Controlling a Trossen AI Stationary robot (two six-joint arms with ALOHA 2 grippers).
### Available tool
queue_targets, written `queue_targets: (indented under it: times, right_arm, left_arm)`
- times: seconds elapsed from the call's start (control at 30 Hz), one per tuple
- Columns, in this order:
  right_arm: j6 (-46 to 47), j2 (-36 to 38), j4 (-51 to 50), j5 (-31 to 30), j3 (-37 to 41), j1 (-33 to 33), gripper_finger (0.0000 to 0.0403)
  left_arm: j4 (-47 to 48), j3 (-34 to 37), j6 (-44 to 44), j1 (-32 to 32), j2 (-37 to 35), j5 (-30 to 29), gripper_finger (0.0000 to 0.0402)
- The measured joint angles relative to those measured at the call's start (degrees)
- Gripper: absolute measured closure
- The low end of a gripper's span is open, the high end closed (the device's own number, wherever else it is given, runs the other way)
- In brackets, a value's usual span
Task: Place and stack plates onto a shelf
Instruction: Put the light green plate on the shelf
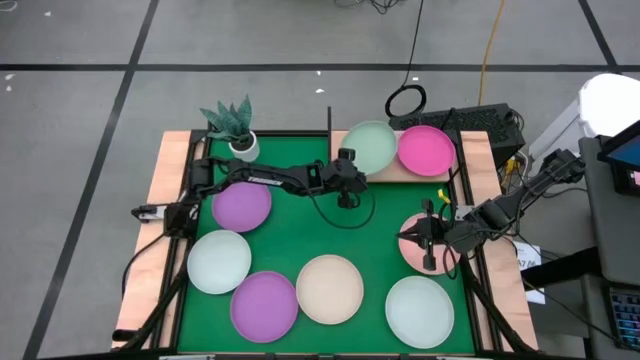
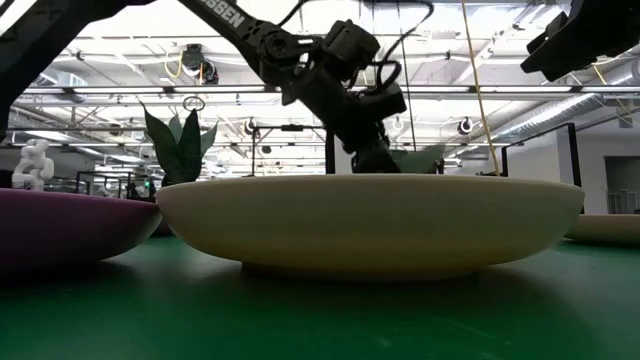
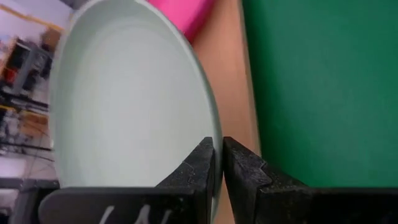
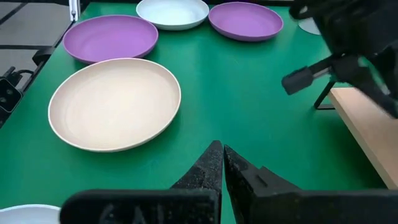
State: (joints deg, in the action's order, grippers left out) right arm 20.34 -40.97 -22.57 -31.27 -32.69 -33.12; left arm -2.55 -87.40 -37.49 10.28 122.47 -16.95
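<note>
My left gripper [image 1: 352, 165] reaches from the table's left to the shelf [image 1: 412, 172], a light-wood board with a black post [image 1: 329, 118] at the far edge. It is shut on the pale mint-green plate [image 1: 372, 146], which is over the shelf's left half. The hot pink plate [image 1: 426, 150] lies flat on the shelf's right half beside it. My right gripper [image 4: 222, 155] is shut on nothing and hovers over the salmon pink plate [image 1: 412, 236] at the mat's right side. My left gripper pinches the mint-green plate's rim [image 3: 215, 134] on the side facing the table's left. One finger [image 3: 200, 168] is on the inner side and the other finger [image 3: 244, 171] on the outer. The fingers come slanting down from the left. Whether the plate's underside rests on the shelf I cannot tell.
On the green mat lie a purple plate [image 1: 242, 206], a whitish plate [image 1: 218, 261], a second purple plate [image 1: 264, 305], a cream plate [image 1: 329, 288] and another whitish plate [image 1: 420, 311]. A small potted plant [image 1: 233, 125] stands at the far left corner. Bare mat [image 1: 380, 225] shows in the middle.
</note>
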Motion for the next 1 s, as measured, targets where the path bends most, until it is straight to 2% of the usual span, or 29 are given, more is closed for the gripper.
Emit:
queue_targets:
  times: [0.43,0.7,1.0]
  right_arm:
    - [0.2,0.0,0.0,0.3,0.0,0.0,0.0403]
    - [0.2,0.0,0.0,1.5,0.0,0.0,0.0403]
    - [1.7,0.0,-0.5,1.5,0.0,0.0,0.0403]
  left_arm:
    - [2.5,0.0,-0.7,0.3,0.5,-1.6,0.0362]
    - [2.9,0.0,2.0,0.6,0.5,-2.9,0.0308]
    - [2.8,0.0,6.4,0.6,0.5,-3.2,0.0275]
